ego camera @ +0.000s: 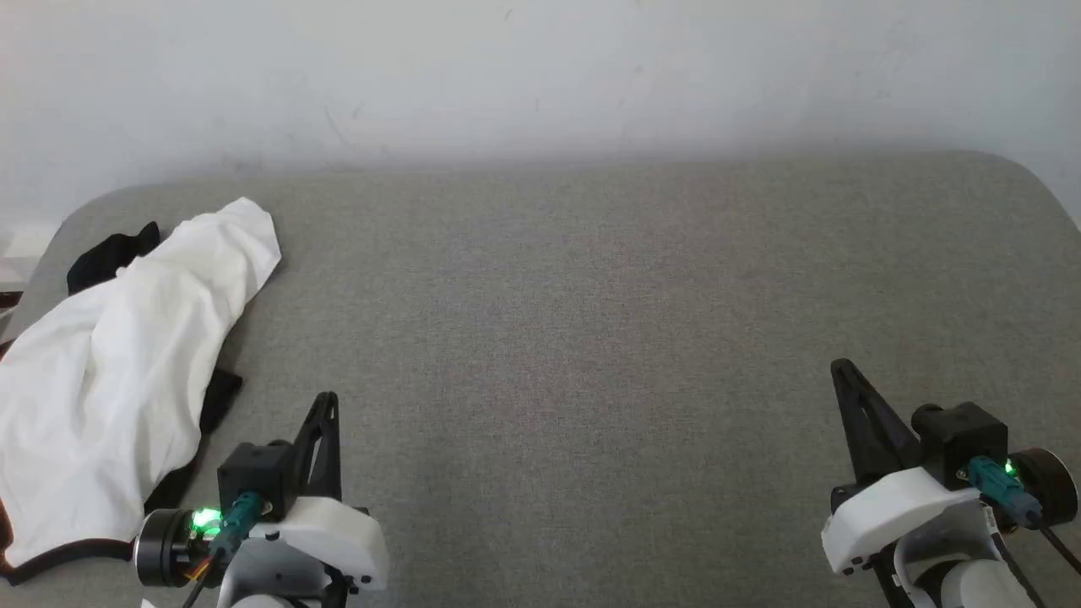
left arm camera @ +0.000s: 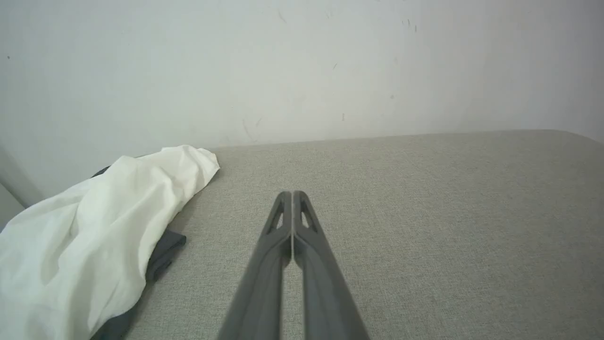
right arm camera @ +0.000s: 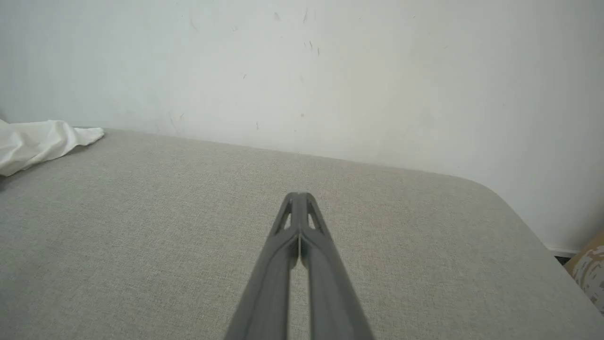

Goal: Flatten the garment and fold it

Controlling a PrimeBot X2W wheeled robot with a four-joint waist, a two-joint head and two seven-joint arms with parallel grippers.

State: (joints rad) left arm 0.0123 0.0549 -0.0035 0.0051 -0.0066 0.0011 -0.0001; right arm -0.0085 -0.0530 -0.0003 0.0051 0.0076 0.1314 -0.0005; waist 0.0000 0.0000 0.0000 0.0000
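Lying crumpled along the left side of the grey table (ego camera: 591, 338), the garment (ego camera: 118, 371) is a heap of white cloth with black fabric poking out from under it. At the table's near left, the left gripper (ego camera: 328, 405) sits just beside the garment. The right gripper (ego camera: 844, 376), at the table's near right, is well apart from it. Both pairs of fingers are clenched together, grasping nothing.

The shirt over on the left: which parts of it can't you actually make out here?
- Head view: the garment runs past the left edge, cutting off its outline.
- Head view: the black sleeves lie mostly buried under its white folds.
- Right wrist view: the left edge cuts off all but one white corner.
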